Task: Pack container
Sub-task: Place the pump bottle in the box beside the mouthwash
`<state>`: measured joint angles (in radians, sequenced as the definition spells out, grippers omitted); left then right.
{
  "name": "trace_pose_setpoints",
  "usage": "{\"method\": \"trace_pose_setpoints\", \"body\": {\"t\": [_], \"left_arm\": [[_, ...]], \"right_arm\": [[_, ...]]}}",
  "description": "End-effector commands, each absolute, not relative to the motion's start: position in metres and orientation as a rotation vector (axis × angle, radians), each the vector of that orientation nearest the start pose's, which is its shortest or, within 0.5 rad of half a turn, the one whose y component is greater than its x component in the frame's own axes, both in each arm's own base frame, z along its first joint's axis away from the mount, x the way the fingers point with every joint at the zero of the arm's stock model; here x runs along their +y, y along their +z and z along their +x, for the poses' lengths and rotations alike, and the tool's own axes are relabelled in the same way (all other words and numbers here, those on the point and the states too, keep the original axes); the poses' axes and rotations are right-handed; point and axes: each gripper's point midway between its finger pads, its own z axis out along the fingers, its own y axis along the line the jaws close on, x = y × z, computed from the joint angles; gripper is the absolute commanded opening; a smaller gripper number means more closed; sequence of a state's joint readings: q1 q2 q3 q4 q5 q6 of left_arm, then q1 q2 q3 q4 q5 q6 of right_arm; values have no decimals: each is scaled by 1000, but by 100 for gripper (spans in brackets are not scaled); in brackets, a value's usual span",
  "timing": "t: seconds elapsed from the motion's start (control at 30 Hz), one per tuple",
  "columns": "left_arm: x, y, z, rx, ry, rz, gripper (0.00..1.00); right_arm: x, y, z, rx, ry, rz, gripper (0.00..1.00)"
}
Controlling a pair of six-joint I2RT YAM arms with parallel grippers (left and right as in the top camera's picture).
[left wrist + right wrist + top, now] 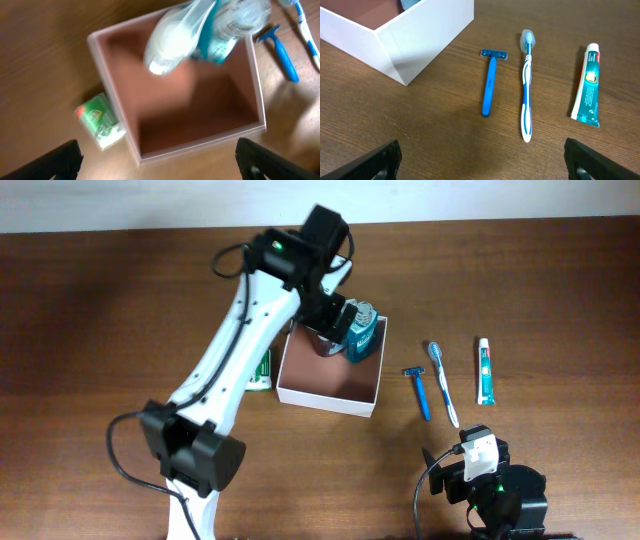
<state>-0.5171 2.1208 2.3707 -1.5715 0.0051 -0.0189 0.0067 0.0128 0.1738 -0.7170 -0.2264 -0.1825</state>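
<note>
Roughly, I'd call this a quarter done. On my overhead feed the container (326,399) sits near the middle of the table (90,300). In it are a white pump bottle and a clear bottle (362,332) with a teal label, propped at the far right corner with its top poking over the rim. The left wrist feed is blurred, so I can't tell whether its base is settled on the box floor. The left gripper (158,161) hangs over the container with its fingers spread wide and nothing between them, the bottles clear of them. The right gripper (480,162) sits low near the front edge of the table, likewise spread wide and empty. Left to pack, as I judge it, are the blue razor (490,82), the toothbrush (526,85) and the toothpaste tube (587,82), lined up side by side just right of the box. The green soap pack (100,120) also waits just beside its left wall. Most of the box floor is bare, so room shouldn't be a worry.
</note>
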Motion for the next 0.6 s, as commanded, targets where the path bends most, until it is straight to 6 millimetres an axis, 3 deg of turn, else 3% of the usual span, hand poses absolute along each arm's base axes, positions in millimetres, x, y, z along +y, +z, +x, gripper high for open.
{"method": "trace_pose_setpoints", "body": {"t": [0.0, 0.1, 0.17, 0.2, 0.33, 0.4, 0.47, 0.57], "left_arm": [[-185, 266, 386, 2751, 8, 573, 99], [-175, 296, 379, 2688, -42, 529, 99], [-157, 324, 366, 2635, -67, 471, 99], [-139, 343, 355, 2596, -60, 426, 99], [-70, 383, 323, 2507, 71, 234, 99], [-28, 396, 297, 2474, 122, 93, 99], [0, 401, 277, 2457, 144, -48, 99], [26, 399, 257, 2453, 183, -163, 99]], "right_arm": [[38, 88, 194, 2084, 133, -316, 99], [38, 88, 194, 2084, 133, -316, 99], [38, 88, 194, 2084, 133, -316, 99], [38, 88, 194, 2084, 133, -316, 99], [38, 88, 194, 2084, 133, -316, 99], [38, 88, 194, 2084, 133, -316, 99], [38, 88, 194, 2084, 133, -316, 99], [38, 88, 194, 2084, 133, -316, 99]]}}
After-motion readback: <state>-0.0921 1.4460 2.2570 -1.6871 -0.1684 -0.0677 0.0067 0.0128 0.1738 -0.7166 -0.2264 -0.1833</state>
